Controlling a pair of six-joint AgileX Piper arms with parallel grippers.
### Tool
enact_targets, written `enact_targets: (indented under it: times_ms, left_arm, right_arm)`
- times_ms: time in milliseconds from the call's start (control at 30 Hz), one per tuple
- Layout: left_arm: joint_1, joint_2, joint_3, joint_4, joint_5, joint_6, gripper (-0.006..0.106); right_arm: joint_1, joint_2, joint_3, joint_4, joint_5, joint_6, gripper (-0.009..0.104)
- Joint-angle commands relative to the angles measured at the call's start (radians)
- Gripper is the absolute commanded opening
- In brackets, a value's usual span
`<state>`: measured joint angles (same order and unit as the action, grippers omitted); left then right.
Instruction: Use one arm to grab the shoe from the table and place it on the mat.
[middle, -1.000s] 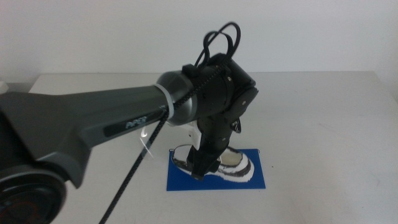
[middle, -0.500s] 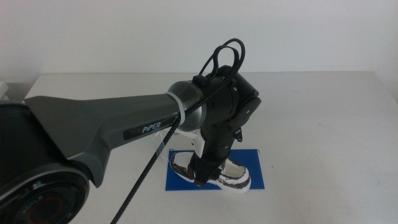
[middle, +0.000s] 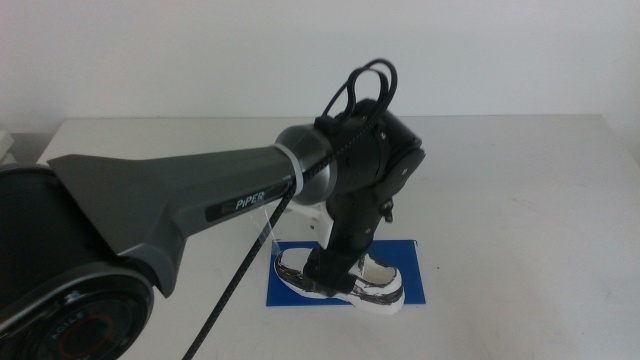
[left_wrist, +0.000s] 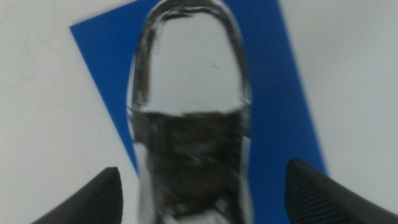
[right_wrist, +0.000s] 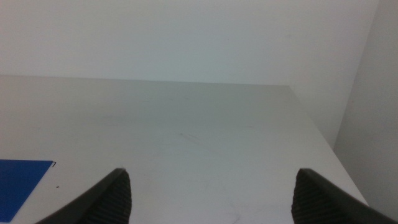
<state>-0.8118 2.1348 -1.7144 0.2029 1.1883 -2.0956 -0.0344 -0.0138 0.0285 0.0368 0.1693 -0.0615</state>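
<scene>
The white-and-black shoe (middle: 378, 287) lies flat on the blue mat (middle: 408, 258) near the front of the white table (middle: 520, 190). The left arm (middle: 190, 200) reaches in from the left, and its gripper (middle: 328, 280) points down over the middle of the shoe. In the left wrist view the shoe (left_wrist: 186, 93) fills the centre on the mat (left_wrist: 280, 93). My left gripper (left_wrist: 202, 202) is open, its jaws standing apart from the shoe's sides. The right gripper (right_wrist: 211, 199) is open with nothing in it, out of the middle view, facing bare table (right_wrist: 186, 124).
A white part of the left arm shows just behind the gripper head, mostly hidden by the rest of the arm. The right wrist view shows a corner of the mat (right_wrist: 18, 180), the table's far edge and a pale wall beyond.
The left arm has moved slightly down. The shoe now rests still and flat on the mat.
</scene>
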Motion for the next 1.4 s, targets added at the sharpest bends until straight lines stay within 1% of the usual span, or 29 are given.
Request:
enact_targets:
  times_ms: [0, 67, 133, 300, 467, 567, 667, 833, 1033, 1133, 1200, 1367]
  left_arm:
    - [-0.005, -0.063, -0.065, 0.024, 0.074, -0.022, 0.086]
    - [-0.005, -0.064, -0.097, 0.02, 0.129, -0.003, 0.085]
    - [-0.005, -0.078, -0.11, 0.02, 0.132, 0.028, 0.083]
    - [-0.005, -0.14, -0.11, 0.022, 0.13, 0.03, 0.079]
    - [-0.005, -0.218, -0.11, 0.052, 0.13, 0.03, 0.079]
    - [-0.005, -0.272, -0.11, 0.087, 0.129, 0.046, 0.079]
    - [-0.005, -0.335, -0.11, 0.168, 0.129, 0.124, 0.079]
    - [-0.005, -0.434, -0.11, 0.364, 0.129, 0.385, 0.079]
    - [-0.005, -0.52, -0.11, 0.55, 0.129, 0.702, 0.079]
    - [-0.005, -0.55, -0.11, 0.678, 0.129, 0.872, 0.079]
    - [-0.005, -0.566, -0.11, 0.742, 0.129, 0.955, 0.079]
    - [-0.004, -0.589, -0.11, 0.822, 0.129, 1.153, 0.079]
  right_arm:
    - [-0.005, -0.02, -0.01, -0.008, -0.079, -0.013, 0.066]
    - [-0.005, -0.02, -0.01, -0.008, -0.079, -0.013, 0.066]
    - [-0.005, -0.02, -0.01, -0.008, -0.079, -0.013, 0.066]
    - [-0.005, -0.02, -0.01, -0.008, -0.079, -0.013, 0.066]
    - [-0.005, -0.02, -0.01, -0.008, -0.079, -0.013, 0.066]
    - [-0.005, -0.02, -0.01, -0.008, -0.079, -0.013, 0.066]
    - [-0.005, -0.02, -0.01, -0.008, -0.079, -0.013, 0.066]
    - [-0.005, -0.02, -0.01, -0.008, -0.079, -0.013, 0.066]
    - [-0.005, -0.02, -0.01, -0.008, -0.079, -0.013, 0.066]
    - [-0.005, -0.02, -0.01, -0.008, -0.079, -0.013, 0.066]
    - [-0.005, -0.02, -0.01, -0.008, -0.079, -0.013, 0.066]
    - [-0.005, -0.02, -0.01, -0.008, -0.079, -0.013, 0.066]
